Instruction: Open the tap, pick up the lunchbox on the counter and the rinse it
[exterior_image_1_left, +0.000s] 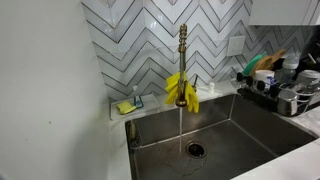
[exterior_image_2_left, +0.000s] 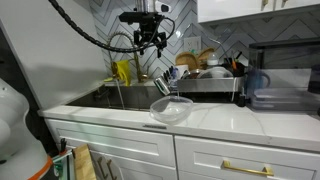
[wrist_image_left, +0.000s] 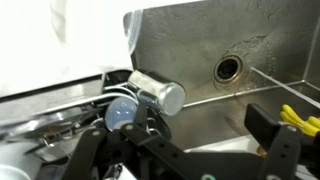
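One stream of water (exterior_image_1_left: 181, 125) runs from the tap (exterior_image_1_left: 183, 50). The claw (exterior_image_2_left: 150, 44) hangs open above the sink (exterior_image_1_left: 250, 125); the lunchbox (exterior_image_2_left: 172, 109) sits on the counter (exterior_image_2_left: 225, 118).

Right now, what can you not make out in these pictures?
Lunchbox: contents too small to judge in an exterior view; only partly visible in the wrist view.
Dish rack: cut off by the right edge.
Claw: small, dark in an exterior view; opening unclear there.

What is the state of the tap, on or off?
On. In an exterior view, a thin stream of water falls from the tap straight down into the sink, near the drain.
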